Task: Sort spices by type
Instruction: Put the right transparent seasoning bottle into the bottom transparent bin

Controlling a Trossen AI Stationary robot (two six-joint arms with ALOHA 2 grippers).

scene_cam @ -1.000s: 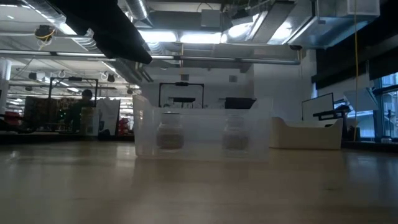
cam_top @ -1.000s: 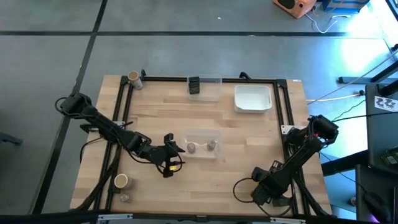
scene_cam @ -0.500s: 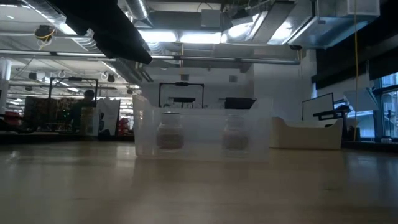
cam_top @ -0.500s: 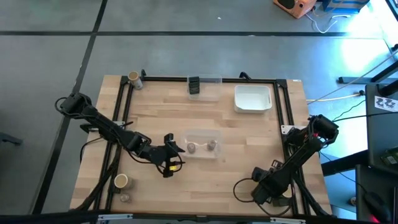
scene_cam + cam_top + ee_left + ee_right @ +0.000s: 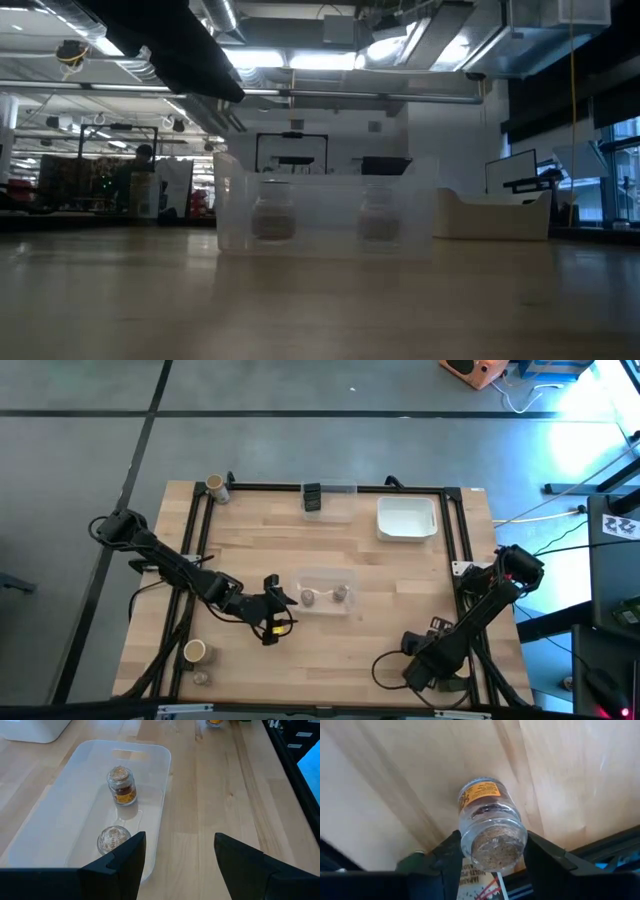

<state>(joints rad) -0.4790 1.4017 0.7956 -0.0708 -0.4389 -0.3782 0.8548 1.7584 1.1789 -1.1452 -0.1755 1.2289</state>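
**Right gripper clamps a spice jar at the near right edge; left gripper idles by the centre bin**

Right gripper (image 5: 492,857) sits low at the table's near right corner (image 5: 428,660); its two fingers press both sides of a small clear jar (image 5: 489,822) with an orange label and a speckled grey-brown lid, so it is grasping that jar (jar lies tilted, lid toward the camera, wood beneath it). Left gripper (image 5: 272,612) hovers just beside the left end of the clear bin (image 5: 326,576) in mid-table; fingers spread, nothing between them. In the left wrist view the bin (image 5: 60,815) holds two small grey-brown jars, one farther in (image 5: 121,786), one near the fingers (image 5: 113,839); both upright, apart from each other. Second clear bin (image 5: 338,510) at the far edge holds a dark boxy container (image 5: 312,498); white tray (image 5: 406,518) to its right. Tan-topped jar (image 5: 214,485) stands at the far left corner; another tan-topped jar (image 5: 195,651) at the near left, with a small greyish jar (image 5: 201,678) just nearer the edge.
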